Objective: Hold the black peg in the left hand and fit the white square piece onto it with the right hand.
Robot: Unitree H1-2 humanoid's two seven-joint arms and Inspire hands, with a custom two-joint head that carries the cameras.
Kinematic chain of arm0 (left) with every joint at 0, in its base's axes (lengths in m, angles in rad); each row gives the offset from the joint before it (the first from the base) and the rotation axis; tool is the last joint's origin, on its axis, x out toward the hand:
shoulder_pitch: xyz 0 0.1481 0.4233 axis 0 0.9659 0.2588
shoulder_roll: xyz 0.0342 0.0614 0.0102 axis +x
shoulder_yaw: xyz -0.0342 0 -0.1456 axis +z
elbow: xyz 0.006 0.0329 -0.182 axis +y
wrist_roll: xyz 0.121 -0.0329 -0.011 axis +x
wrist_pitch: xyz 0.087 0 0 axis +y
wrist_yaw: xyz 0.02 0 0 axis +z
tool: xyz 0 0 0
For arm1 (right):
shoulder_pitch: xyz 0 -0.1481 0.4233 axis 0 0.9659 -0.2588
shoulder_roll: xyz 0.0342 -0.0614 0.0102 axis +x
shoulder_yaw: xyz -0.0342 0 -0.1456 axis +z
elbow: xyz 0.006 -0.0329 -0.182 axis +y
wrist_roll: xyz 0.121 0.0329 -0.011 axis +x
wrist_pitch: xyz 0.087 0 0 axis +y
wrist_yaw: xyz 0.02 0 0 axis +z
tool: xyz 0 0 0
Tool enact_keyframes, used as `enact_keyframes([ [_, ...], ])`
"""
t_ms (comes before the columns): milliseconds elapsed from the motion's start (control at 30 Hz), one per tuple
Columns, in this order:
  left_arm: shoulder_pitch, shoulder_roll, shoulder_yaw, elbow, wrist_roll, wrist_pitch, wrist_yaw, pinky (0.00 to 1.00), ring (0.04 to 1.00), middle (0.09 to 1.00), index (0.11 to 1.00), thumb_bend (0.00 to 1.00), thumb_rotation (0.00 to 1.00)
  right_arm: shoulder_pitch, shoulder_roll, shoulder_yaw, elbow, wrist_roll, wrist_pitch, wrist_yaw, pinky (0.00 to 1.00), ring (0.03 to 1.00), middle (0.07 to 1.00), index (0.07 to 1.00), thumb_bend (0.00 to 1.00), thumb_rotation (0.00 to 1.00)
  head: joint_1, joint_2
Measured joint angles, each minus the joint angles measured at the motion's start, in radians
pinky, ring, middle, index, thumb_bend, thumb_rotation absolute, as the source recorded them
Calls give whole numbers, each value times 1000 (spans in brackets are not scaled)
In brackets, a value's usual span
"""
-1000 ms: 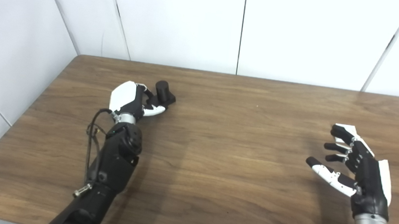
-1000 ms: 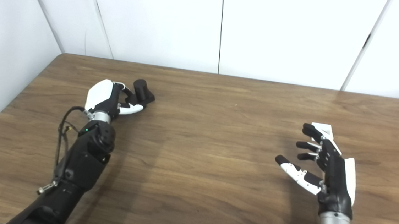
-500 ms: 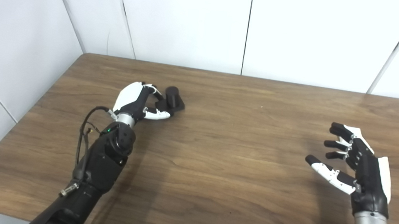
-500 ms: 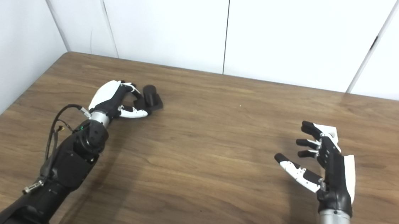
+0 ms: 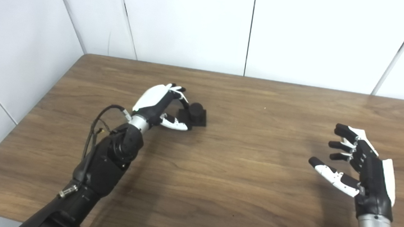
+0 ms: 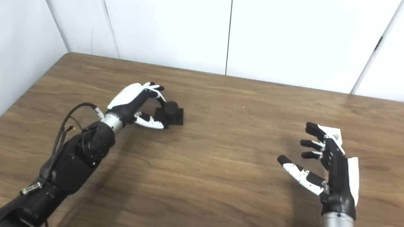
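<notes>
Rightward-shifted square-based black peg, left hand

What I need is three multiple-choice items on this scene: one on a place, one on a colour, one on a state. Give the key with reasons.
1. Where is the white square piece?
A. Beside the black peg
B. On the table, just beyond the right hand
C. In the left hand

2. What colour is the table top?
A. White
B. Green
C. Wood brown

3. What state is the right hand in?
A. Open, holding nothing
B. Shut on the white square piece
C. Shut on the black peg

Key: 1 B, the piece shows behind the right hand's fingertips, far from the peg. 2 C, brown wood grain covers the top. 3 A, its fingers are spread with nothing between them; the left hand grips the peg.
</notes>
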Motion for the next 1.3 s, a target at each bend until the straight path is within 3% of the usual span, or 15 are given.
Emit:
enact_keyframes([
  [833, -21, -14, -127, -42, -26, -197, -115, 1000, 1000, 908, 491, 517, 87, 5, 15, 7, 19, -11, -36, -35, 547, 674, 783, 760, 651, 46, -84, 17],
  [1300, -21, -38, -185, -89, -13, -241, -157, 999, 1000, 900, 490, 517, 85, 8, 18, 10, 19, -27, -40, -41, 560, 680, 786, 773, 646, 71, -127, 26],
])
